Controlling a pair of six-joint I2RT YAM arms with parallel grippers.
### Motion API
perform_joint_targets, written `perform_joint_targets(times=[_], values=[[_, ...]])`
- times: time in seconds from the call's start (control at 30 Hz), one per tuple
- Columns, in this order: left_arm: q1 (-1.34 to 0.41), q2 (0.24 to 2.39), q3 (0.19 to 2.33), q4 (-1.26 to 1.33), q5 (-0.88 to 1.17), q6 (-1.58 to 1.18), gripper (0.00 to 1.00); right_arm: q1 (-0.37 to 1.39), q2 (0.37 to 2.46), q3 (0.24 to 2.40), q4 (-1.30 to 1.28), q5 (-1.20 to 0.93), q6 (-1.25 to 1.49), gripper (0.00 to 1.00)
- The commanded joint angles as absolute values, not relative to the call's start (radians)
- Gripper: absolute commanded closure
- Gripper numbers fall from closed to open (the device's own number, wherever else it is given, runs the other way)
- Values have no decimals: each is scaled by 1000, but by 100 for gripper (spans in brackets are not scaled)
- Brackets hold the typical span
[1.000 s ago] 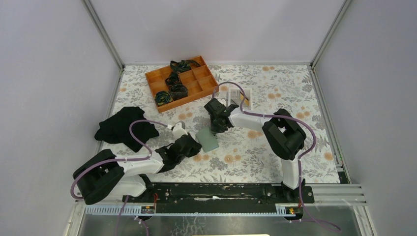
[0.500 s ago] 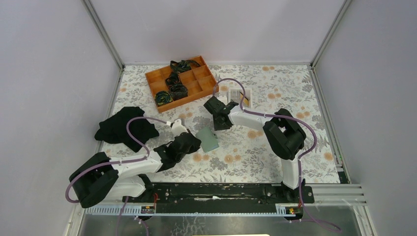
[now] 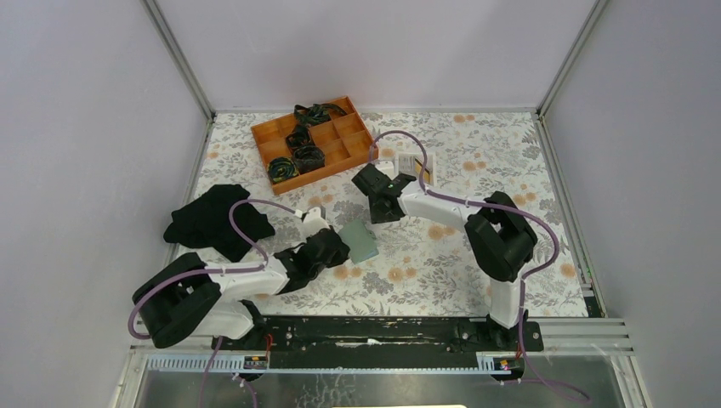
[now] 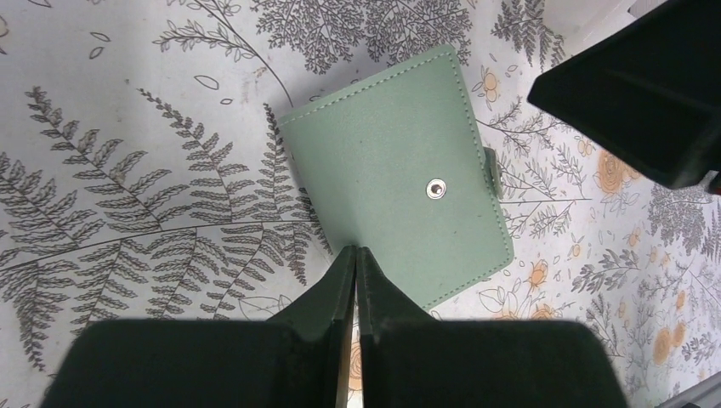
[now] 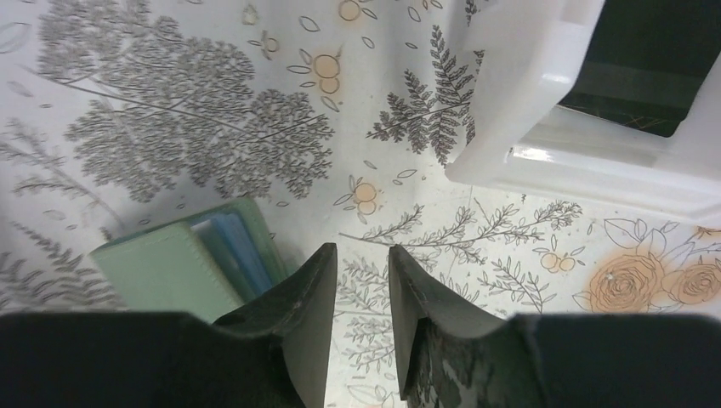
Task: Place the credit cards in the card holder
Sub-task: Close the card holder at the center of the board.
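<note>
**Holder pinned at its near corner, one card inside**

Nearest us, the left tool point(image 4: 354, 259) has its jaws pressed together with only a hairline between them. Its tips sit on the near corner of the holder point(image 4: 391, 170), and we see nothing gripped between them; whether they bear down on that corner or merely touch it, we cannot tell.

The holder lies flat on the counter point(image 3: 493, 144), around its middle and between the two tools. Its green cover faces up, with a metal snap point(image 4: 435, 189) showing on it and a small tab point(image 4: 492, 170) sticking out at one side edge. Off to the left, well apart from the holder, a black cloth point(image 3: 212, 221) lies crumpled.

From the right wrist we look into the holder's far side, where the covers gape a little; a blue card point(image 5: 236, 246) is tucked between them, only its end showing.

Just beyond the holder hangs the right tool point(image 5: 363, 253). Its jaws are parted a little, with bare counter visible in the gap, and it has hold of nothing. It sits between the holder and the tray point(image 5: 527, 93), near both; we cannot tell whether its tips touch the counter.

The white tray stands just past the right tool, and what looks like a black card point(image 5: 655, 59) lies in it, seen only in part. Farthest back and to the left is the orange box point(image 3: 344, 144), with dark bundles point(image 3: 308, 155) in several of its compartments.
</note>
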State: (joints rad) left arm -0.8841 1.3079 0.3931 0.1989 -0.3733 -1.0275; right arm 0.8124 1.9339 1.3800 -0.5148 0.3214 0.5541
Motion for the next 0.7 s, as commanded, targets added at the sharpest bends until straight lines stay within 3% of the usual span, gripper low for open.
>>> perform_joint_targets(times=[0.0,0.27,0.67], values=[[-888,1328,420,282,-366,-1010,93,840,1846,1430,-554,376,562,62],[-889,1357,436,308,-357,-1012,93,871,1820,1409,-572,397,558,54],[-888,1387,435,322,-344,-1032,93,946,1840,1456,-610,455,506,60]])
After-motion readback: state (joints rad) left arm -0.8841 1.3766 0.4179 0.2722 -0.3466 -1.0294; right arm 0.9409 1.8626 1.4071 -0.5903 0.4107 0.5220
